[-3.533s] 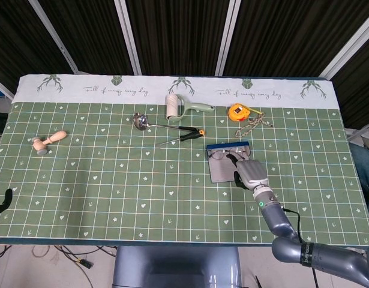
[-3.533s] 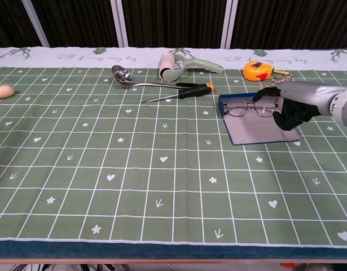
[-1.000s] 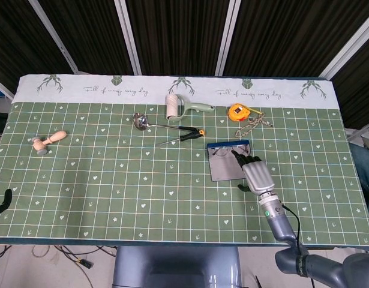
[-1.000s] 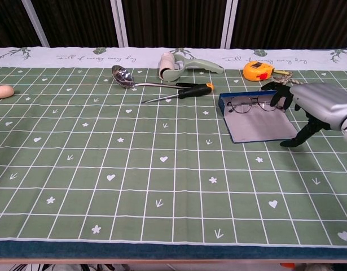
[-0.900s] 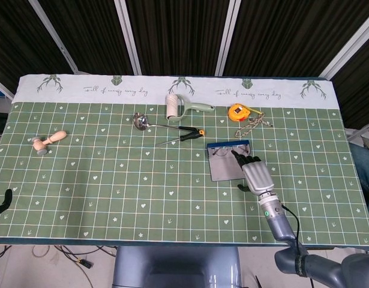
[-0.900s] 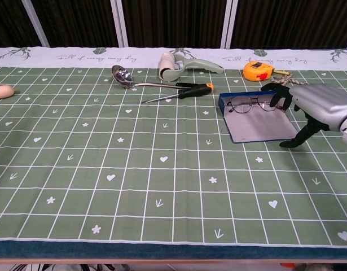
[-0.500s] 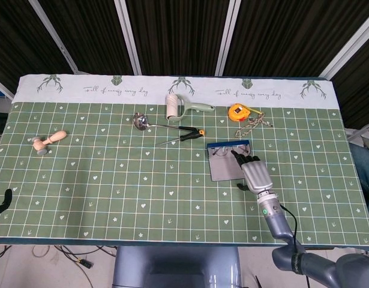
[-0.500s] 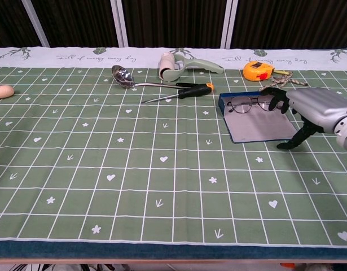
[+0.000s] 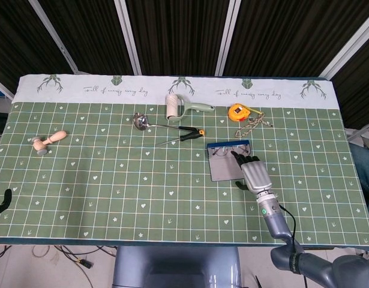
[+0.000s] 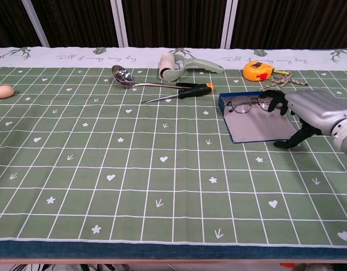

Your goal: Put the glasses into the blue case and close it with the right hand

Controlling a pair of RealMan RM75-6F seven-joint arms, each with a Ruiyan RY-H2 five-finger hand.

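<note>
The blue case (image 9: 225,169) (image 10: 258,129) lies open and flat right of the table's middle. The thin-framed glasses (image 9: 222,150) (image 10: 247,104) rest inside it along its far rim. My right hand (image 9: 254,173) (image 10: 310,112) hovers at the case's right edge with its fingers spread and nothing in it. Its fingertips (image 10: 273,101) reach the right lens; contact is unclear. The thumb points down beside the near right corner. A dark sliver (image 9: 0,203) at the left edge of the head view may be my left hand.
Behind the case lie an orange tape measure (image 9: 237,111) (image 10: 257,70) and a cord (image 9: 257,122). A lint roller (image 9: 173,105) (image 10: 172,66), ladle (image 9: 142,121) (image 10: 122,77) and screwdriver (image 9: 185,136) (image 10: 181,92) sit at the middle back. A wooden mallet (image 9: 47,141) is far left.
Since 3.5 s ago my right hand has come off the glasses and drawn back to the case's right side. Over the last second it crept slightly left. The glasses stay in the case.
</note>
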